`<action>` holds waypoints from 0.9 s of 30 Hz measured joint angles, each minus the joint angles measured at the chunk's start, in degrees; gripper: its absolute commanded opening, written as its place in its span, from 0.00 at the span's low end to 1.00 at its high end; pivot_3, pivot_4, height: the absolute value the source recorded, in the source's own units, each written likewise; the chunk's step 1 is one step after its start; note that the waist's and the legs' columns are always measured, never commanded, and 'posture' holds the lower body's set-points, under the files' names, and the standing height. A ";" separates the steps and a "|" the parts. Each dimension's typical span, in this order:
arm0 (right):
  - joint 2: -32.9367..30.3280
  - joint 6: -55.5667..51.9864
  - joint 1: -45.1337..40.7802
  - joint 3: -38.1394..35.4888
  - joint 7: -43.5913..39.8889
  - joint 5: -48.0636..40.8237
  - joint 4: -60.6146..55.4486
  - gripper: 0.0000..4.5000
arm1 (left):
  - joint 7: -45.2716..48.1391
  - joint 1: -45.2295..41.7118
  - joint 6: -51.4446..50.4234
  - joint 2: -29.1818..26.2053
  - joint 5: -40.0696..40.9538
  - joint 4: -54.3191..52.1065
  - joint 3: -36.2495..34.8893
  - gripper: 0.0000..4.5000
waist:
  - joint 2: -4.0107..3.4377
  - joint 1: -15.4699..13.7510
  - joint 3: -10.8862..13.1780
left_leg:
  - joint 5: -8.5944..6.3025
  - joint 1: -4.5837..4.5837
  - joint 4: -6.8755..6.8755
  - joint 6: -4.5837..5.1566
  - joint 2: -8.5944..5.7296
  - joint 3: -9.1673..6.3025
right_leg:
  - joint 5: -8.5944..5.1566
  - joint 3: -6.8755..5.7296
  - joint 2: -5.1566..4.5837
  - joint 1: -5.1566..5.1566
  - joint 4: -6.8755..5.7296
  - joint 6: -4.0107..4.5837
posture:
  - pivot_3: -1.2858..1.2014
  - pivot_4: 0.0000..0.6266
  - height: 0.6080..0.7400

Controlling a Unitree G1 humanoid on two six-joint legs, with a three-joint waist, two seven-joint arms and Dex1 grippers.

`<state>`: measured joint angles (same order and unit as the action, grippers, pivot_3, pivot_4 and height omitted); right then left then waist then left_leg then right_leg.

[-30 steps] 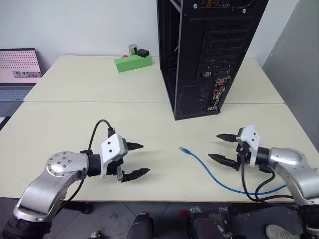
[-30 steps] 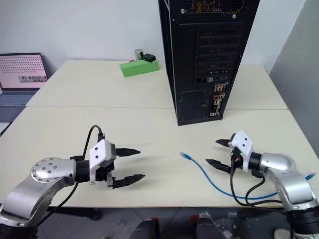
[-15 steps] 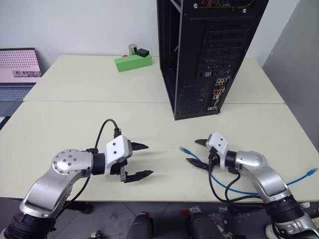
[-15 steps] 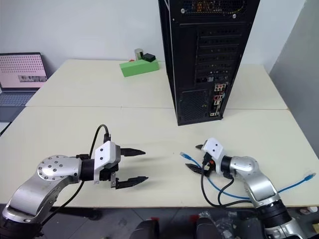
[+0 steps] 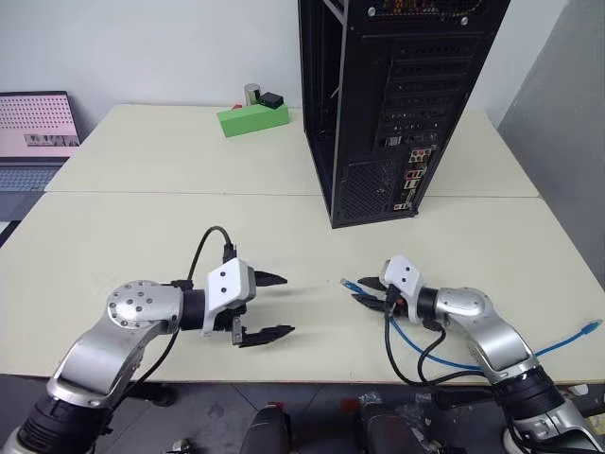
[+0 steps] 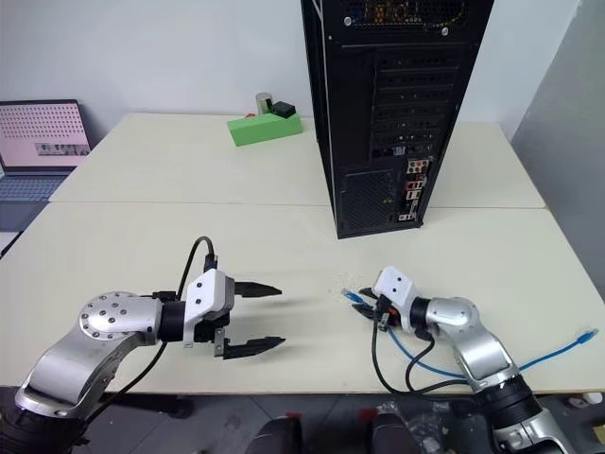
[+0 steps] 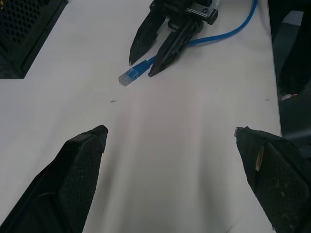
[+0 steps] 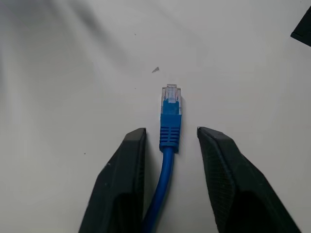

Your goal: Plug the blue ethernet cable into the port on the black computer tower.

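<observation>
One cable (image 8: 165, 160), now bracketed by the right claw (image 8: 170, 141) on the table (image 5: 142, 227).
Its plug (image 8: 170, 97) lies just short of the tower (image 5: 397, 95). The right claw has swung in from the side and narrowed around the cord, fingers (image 8: 121, 174) not yet touching it; a pinch looks imminent. The left claw (image 5: 269, 307) hangs spread wide, idle.

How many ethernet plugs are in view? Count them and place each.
2. One plug lies on the table between the right gripper's fingers; the other plug lies near the table's right edge.
</observation>
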<state>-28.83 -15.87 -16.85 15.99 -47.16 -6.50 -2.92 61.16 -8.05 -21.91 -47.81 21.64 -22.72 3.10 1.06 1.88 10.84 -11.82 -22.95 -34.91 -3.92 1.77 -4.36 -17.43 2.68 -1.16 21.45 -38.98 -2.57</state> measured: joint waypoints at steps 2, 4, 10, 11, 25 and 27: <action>-0.63 1.21 -0.01 0.54 -0.31 1.13 -0.22 0.08 | 0.52 -0.38 0.23 0.18 -0.06 0.29 0.24 1.00 | 0.00 0.00 0.00 | 0.00 0.00 0.00 0.00 -0.01 0.00 | 0.00 0.00 -0.01 -0.01 0.00 0.00 | 0.52 0.24 1.00; -1.08 2.44 -0.10 0.94 -0.41 1.98 -0.22 0.02 | 0.80 -1.15 1.04 0.61 -0.43 0.86 1.15 1.00 | 0.01 0.00 -0.01 | 0.00 0.00 -0.01 0.00 -0.01 0.00 | 0.00 0.00 -0.01 -0.01 0.00 0.00 | 0.52 0.24 1.00; -2.23 2.87 -2.23 1.11 -3.58 2.87 -0.41 0.02 | 2.20 -4.14 3.98 2.25 -3.22 5.73 4.76 1.00 | 0.01 0.05 -0.01 | 0.00 -0.01 -0.01 0.00 -0.01 -0.01 | 0.00 -0.01 0.01 0.01 0.00 0.00 | 0.52 0.24 1.00; -2.28 2.57 -2.53 1.12 -4.52 2.45 -1.01 0.02 | 2.55 -4.94 4.62 2.80 -3.66 6.50 5.29 1.00 | 0.01 0.04 0.00 | 0.00 -0.01 0.00 0.00 -0.01 -0.01 | 0.00 -0.02 0.01 0.01 0.00 0.00 | 0.52 0.24 1.00; -1.14 -2.08 -7.37 3.47 -10.33 -1.00 -7.25 0.02 | 4.72 -14.17 9.33 10.84 -6.99 17.34 10.22 0.96 | 0.01 0.03 0.00 | 0.00 -0.04 -0.03 0.00 -0.02 -0.09 | 0.00 -0.09 0.02 0.01 -0.03 0.00 | 0.52 0.24 1.00; -1.12 -2.27 -7.38 3.50 -10.35 -1.13 -7.60 0.02 | 4.94 -14.73 9.93 11.16 -7.00 18.21 10.22 0.90 | 0.01 0.02 -0.01 | 0.00 -0.04 -0.03 0.00 -0.02 -0.09 | 0.00 -0.09 0.02 0.01 -0.03 0.00 | 0.52 0.24 1.00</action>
<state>-29.95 -18.14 -24.23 19.49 -57.50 -7.63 -10.52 66.10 -22.78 -11.98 -36.65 14.64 -4.52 13.32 1.07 1.90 10.83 -11.82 -22.99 -34.94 -3.92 1.75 -4.45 -17.42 2.59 -1.14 21.46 -39.01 -2.57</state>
